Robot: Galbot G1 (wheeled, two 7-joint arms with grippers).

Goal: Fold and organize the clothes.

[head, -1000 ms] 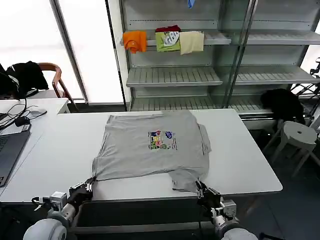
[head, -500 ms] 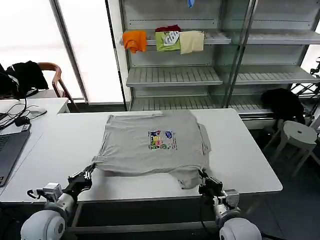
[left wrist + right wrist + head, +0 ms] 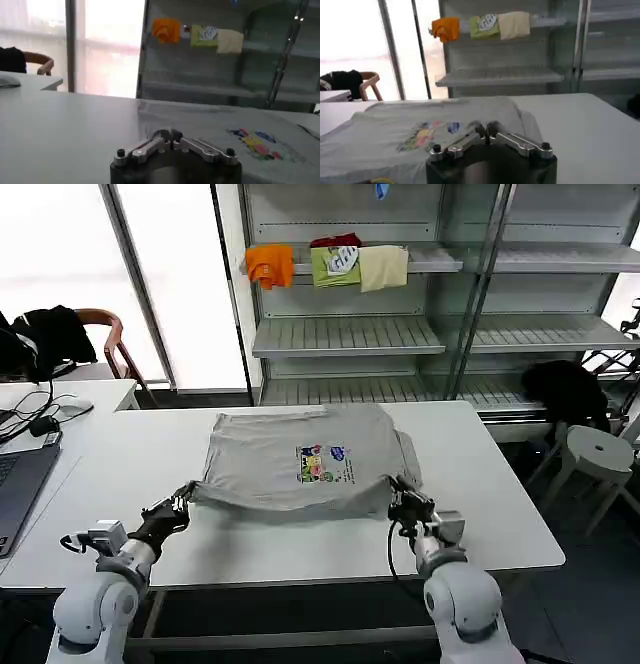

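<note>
A light grey short-sleeved shirt (image 3: 290, 459) with a small colourful chest print (image 3: 322, 464) lies on the white table (image 3: 120, 474). Its near hem is lifted off the tabletop and hangs between my two grippers. My left gripper (image 3: 181, 506) is shut on the shirt's near left corner. At the near right corner, by a sleeve, my right gripper (image 3: 401, 500) is shut on the hem. In the left wrist view the left gripper's (image 3: 170, 134) tips meet, with the shirt (image 3: 210, 125) stretching beyond them. The right gripper's (image 3: 486, 126) tips also meet over the shirt (image 3: 410, 120).
Metal shelves (image 3: 345, 334) stand behind the table, with small orange (image 3: 270, 266), green (image 3: 335, 264) and cream (image 3: 383, 268) garments on the top one. A laptop (image 3: 18, 484) sits on the left desk. A stool (image 3: 597, 452) and a black garment (image 3: 565, 389) are at the right.
Both grippers have moved from the table's near edge toward the far side and up, carrying the shirt's near hem with them. The flat part of the shirt has shortened.
</note>
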